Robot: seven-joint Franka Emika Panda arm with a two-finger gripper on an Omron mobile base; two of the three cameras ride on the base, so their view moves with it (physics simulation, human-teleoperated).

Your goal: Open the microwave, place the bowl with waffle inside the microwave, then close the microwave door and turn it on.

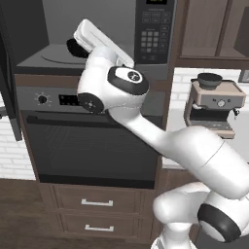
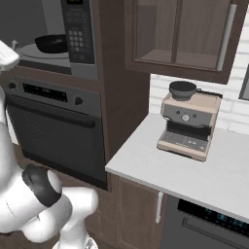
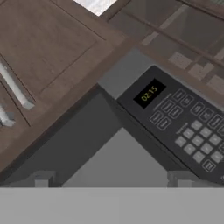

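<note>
The microwave (image 2: 53, 44) is open, and you can see right into its grey inside. The bowl with waffle (image 2: 51, 44) sits on the round glass plate (image 2: 34, 52) in there, so it can spin and get warm all over. From the right base view only the black bowl shows; the waffle is too hard to make out.

The microwave door (image 1: 8, 82) hangs wide open at 9 o'clock in the left base view, swung out as a dark edge. It has to be open so the bowl could go in. It is not shut yet.

The arm's hand reaches up into the mouth of the microwave, close to the bowl. In the hand view, the end effector (image 3: 111, 181) shows two small grey fingertips (image 3: 41, 179) spread wide apart, with nothing between them. So it holds nothing.

The hand camera looks at the black keypad (image 3: 188, 131), at 3 o'clock, with a little clock screen (image 3: 149, 93) on it. I think the next job is to pull the hand out, push the door shut, then press a button.

The oven (image 1: 92, 141) sits below the microwave. The coffee machine (image 2: 187, 121) stands on the tabletop (image 2: 146, 165), well apart.
</note>
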